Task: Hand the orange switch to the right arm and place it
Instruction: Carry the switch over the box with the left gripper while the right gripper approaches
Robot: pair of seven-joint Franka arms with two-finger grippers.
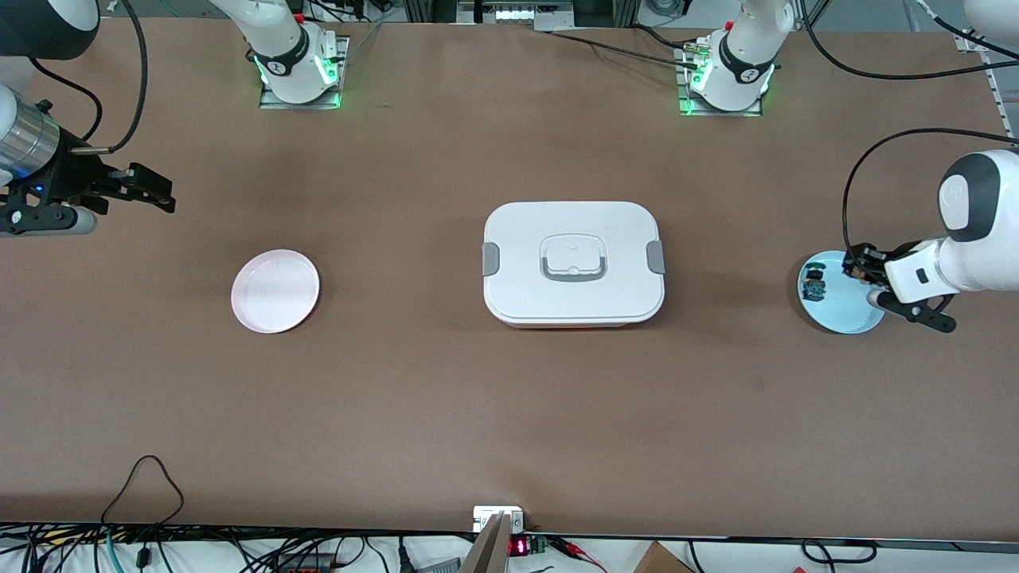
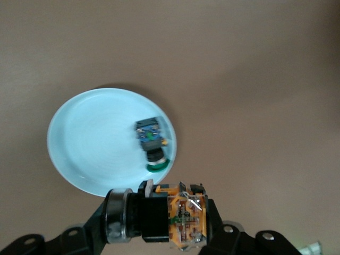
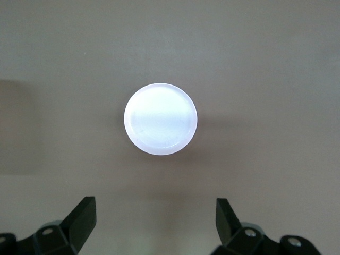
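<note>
The orange switch (image 2: 170, 218) sat clamped crosswise in the left gripper (image 2: 159, 220), over the rim of the pale blue plate (image 2: 90, 143) where a blue-and-green switch (image 2: 151, 141) lay. Small, light and rigid, with exposed orange contact parts, it looked best taken by its free black middle. The right gripper (image 3: 156, 220) waited with jaws spread wide, empty, above the table near the pink plate (image 3: 160, 118).

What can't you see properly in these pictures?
- Inside the white box: its lid hides it, front view.
- Orange switch: front view, too small, hidden in the left gripper.
- Blue-green switch on the blue plate: too small for detail.
- Right gripper: right wrist view shows only its tips.
</note>
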